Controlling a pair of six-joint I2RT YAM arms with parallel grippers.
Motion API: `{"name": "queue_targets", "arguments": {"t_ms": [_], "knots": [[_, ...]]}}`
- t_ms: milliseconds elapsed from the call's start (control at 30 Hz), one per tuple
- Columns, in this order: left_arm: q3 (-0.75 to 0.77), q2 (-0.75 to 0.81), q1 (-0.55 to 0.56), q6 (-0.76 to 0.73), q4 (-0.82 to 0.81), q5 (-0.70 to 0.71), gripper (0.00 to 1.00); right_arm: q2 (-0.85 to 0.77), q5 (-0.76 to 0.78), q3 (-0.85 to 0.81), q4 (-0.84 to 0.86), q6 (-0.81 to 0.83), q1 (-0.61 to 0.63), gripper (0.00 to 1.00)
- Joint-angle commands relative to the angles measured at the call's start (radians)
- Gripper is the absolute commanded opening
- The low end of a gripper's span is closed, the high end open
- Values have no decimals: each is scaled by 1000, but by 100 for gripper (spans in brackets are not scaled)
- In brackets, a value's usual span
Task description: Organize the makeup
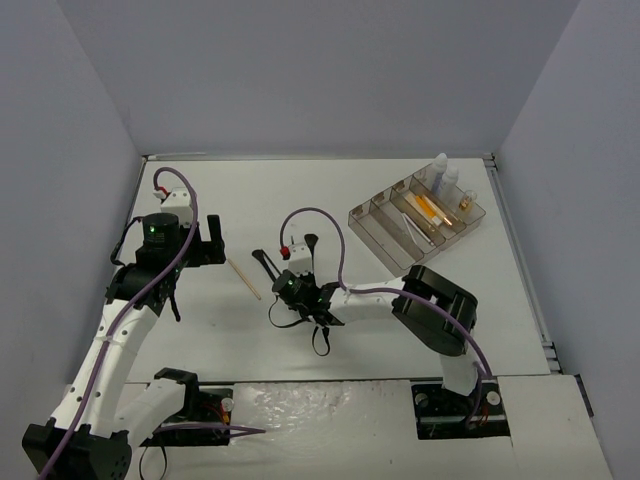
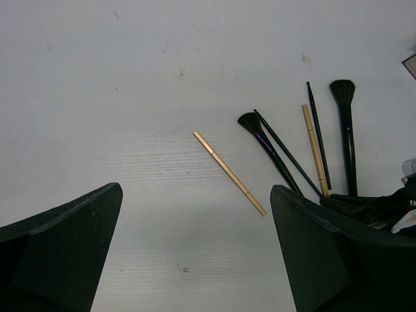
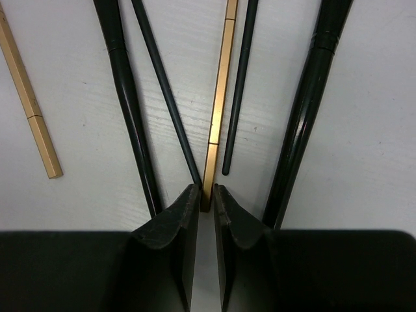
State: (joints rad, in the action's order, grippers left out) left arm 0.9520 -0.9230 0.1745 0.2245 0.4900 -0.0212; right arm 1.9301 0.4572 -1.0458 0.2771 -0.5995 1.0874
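Observation:
My right gripper [image 3: 207,195] is shut on the near end of a thin tan stick [image 3: 220,97] that lies on the table among several black slim brushes [image 3: 127,97]. In the top view this gripper [image 1: 293,285] is at mid-table. A second tan stick [image 1: 243,278] lies loose to its left and also shows in the left wrist view [image 2: 229,173]. My left gripper [image 1: 205,245] is open and empty, hovering left of that stick. Two white bottles [image 1: 443,172], an orange tube [image 1: 430,207] and a tiny amber vial [image 1: 466,200] sit in the tray.
The clear smoky divided tray [image 1: 365,225] stands at the back right, with a pale stick in one slot. Grey walls close the table on three sides. The right arm's forearm and purple cable [image 1: 340,260] lie across mid-table.

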Motion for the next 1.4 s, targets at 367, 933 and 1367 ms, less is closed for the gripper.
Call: {"name": "queue_targets", "arguments": {"t_ms": [367,933,1367], "knots": [[27,-8,-6,13,-41,0,97,-34,-23,68,-60,-17,-5,17],[25,-8,-6,14,-41,-1,97,-79,-15,112,-89,3,-26,6],[27,-12,-6,13,-41,-2,97,-82,-41,37,-115,57,-27,0]]}}
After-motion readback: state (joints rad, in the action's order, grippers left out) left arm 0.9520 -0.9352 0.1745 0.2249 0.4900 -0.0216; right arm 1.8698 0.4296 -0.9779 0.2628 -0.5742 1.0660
